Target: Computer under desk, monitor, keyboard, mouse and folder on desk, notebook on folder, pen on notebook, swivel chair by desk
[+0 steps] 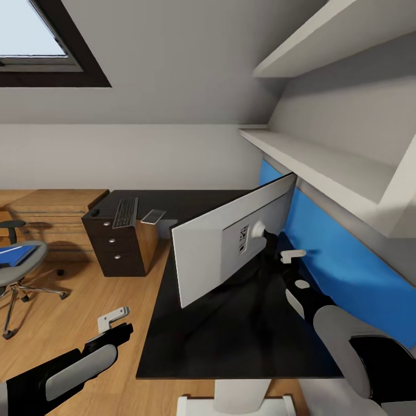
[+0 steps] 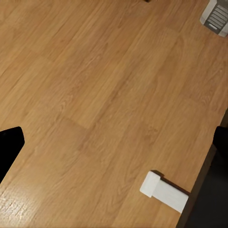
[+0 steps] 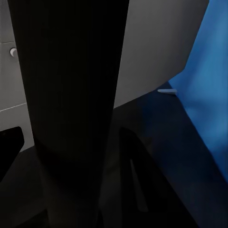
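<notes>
The desk [image 1: 231, 341] carries the monitor [image 1: 228, 245] near its middle, white rear shell turned toward us, screen facing away. We judge it top-heavy and fragile on 1 thin neck [image 3: 71, 118], best held low on that stiff neck. Our right gripper [image 1: 281, 249] reaches behind it at the neck; whether it pinches, we cannot tell. The keyboard [image 1: 125, 212] lies on the dark drawer unit beyond the desk. Our left gripper [image 1: 114, 321] hangs over the floor, fingers spread.

Lighting even and bright overhead; daylight enters at the skylight [image 1: 34, 40]. My right wrist view runs dim (glossy surface [image 1: 242, 335] nearly black). Head view edges stretch; renders slightly soft.
</notes>
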You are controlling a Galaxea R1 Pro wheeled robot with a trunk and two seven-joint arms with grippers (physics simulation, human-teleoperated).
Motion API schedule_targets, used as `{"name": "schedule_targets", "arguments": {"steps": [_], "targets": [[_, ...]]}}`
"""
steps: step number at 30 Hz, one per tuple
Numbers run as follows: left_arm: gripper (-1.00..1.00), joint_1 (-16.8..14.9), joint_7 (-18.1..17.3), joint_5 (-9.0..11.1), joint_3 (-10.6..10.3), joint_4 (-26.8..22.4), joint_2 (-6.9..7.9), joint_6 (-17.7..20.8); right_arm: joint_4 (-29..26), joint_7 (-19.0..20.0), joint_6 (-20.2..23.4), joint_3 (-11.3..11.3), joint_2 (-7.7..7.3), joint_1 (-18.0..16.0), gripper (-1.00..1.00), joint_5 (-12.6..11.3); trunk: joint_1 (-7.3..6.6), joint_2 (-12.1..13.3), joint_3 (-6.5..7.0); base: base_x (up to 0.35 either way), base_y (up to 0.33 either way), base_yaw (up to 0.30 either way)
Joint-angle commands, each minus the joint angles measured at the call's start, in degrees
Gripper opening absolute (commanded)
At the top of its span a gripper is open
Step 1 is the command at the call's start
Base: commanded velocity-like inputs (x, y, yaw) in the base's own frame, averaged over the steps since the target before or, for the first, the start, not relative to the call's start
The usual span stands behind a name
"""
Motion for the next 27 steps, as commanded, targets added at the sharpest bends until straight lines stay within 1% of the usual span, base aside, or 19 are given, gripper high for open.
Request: {"name": "schedule_targets", "arguments": {"steps": [1,4,10,16,21,27], "targets": [[1.0,-0.1,0.2,0.3,-0.2,-0.1,0.05,-0.3,0.2,-0.4,-0.2,1.1,-0.09,0.0,-1.0,-0.4,0.01,0.0,-0.08,0.001,-0.001,0.0],[1.0,-0.1,0.2,0.3,-0.2,-0.1,0.04,-0.3,0.2,-0.4,-0.2,1.1,-0.1,0.0,-1.0,-0.4,0.01,0.0,-0.08,0.001,-0.042,0.0],[1.0,-0.1,0.1,0.3,-0.2,-0.1,-0.01,-0.3,0.2,-0.4,-0.2,1.2,-0.11,0.0,-1.0,-0.4,0.01,0.0,-0.08,0.0,-0.141,0.0],[1.0,-0.1,0.1,0.3,-0.2,-0.1,0.01,-0.3,0.2,-0.4,-0.2,1.2,-0.06,0.0,-1.0,-0.4,0.01,0.0,-0.08,0.016,-0.005,0.0],[1.0,-0.1,0.1,0.3,-0.2,-0.1,0.0,-0.3,0.2,-0.4,-0.2,1.2,-0.07,0.0,-1.0,-0.4,0.01,0.0,-0.08,0.164,-0.001,0.0],[1.0,-0.1,0.1,0.3,-0.2,-0.1,-0.02,-0.3,0.3,-0.4,-0.2,1.2,-0.06,0.0,-1.0,-0.4,0.01,0.0,-0.08,0.033,0.0,0.0]]}}
